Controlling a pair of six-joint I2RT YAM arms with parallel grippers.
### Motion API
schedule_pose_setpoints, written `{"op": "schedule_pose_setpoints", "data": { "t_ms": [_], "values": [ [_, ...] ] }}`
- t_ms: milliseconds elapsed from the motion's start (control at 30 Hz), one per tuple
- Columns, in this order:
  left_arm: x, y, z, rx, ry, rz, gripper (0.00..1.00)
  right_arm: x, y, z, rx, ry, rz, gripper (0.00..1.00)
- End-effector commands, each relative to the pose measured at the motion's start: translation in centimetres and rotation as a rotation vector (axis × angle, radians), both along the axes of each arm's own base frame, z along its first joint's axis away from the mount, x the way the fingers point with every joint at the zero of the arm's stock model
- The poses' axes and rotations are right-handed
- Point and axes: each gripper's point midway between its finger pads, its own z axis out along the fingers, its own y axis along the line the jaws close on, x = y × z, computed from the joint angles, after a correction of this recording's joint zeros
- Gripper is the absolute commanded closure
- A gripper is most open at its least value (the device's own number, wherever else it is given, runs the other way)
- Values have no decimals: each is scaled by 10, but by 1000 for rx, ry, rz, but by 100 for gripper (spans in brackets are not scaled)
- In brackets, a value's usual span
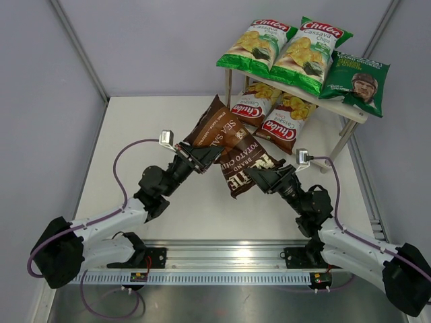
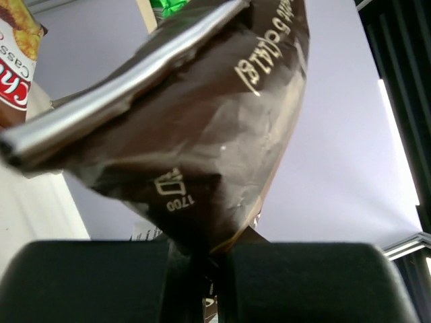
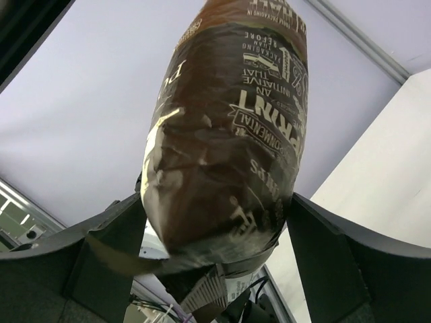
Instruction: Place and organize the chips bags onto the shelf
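Left gripper (image 1: 204,157) tight on Kettle bag (image 1: 232,143); right gripper (image 1: 260,176) wide around its end

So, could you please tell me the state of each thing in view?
Kettle bag: up in the air between both grippers.
left gripper: shut on the bag's edge.
right gripper: jaws wide around the bag's other end, grip unclear.
green Chuba bags: both resting on the shelf, top board.
portrait bag: top board, overhanging its right end.
brown-red Chuba bags: both on the table.
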Motion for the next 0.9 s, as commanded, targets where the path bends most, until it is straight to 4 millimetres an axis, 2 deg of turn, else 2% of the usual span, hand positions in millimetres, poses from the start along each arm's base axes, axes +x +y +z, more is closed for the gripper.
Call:
{"op": "schedule_pose_setpoints", "data": {
  "t_ms": [0,67,200,300,333,433,467,533,567,600,633,733,800,867],
  "values": [
    [-7,2,13,-4,-52,-1,99,-1,-15,24,54,-69,-77,10],
    [-6,0,10,13,-53,-5,99,1,-17,21,39,-51,-94,10],
    [-11,-10,10,25,-77,-64,98,4,-16,13,4,-9,-97,22],
    [-8,-12,6,42,-77,-84,92,4,-10,6,-53,-12,-86,44],
    [-7,-12,3,50,-74,-84,91,6,-9,0,-76,8,-87,60],
    [1,-5,-5,77,-70,-68,85,8,-9,-7,-77,32,-93,71],
    [3,-1,-9,86,-68,-59,81,9,-10,-14,-79,47,-98,77],
    [12,8,-19,117,-49,-28,54,13,-16,-19,-58,78,-125,80],
    [14,13,-21,140,-54,-10,42,14,-17,-29,-64,102,-133,82],
    [23,21,-37,195,-5,24,31,18,-21,-34,-55,125,-161,83],
    [28,27,-44,231,15,50,17,23,-29,-41,-38,157,-202,84],
    [38,58,-66,346,75,161,4,31,-42,-48,-12,193,-278,86],
    [39,80,-72,390,81,216,4,35,-46,-47,-8,197,-306,88],
    [39,93,-76,427,75,251,2,38,-48,-38,6,180,-327,88]
  ]
}}
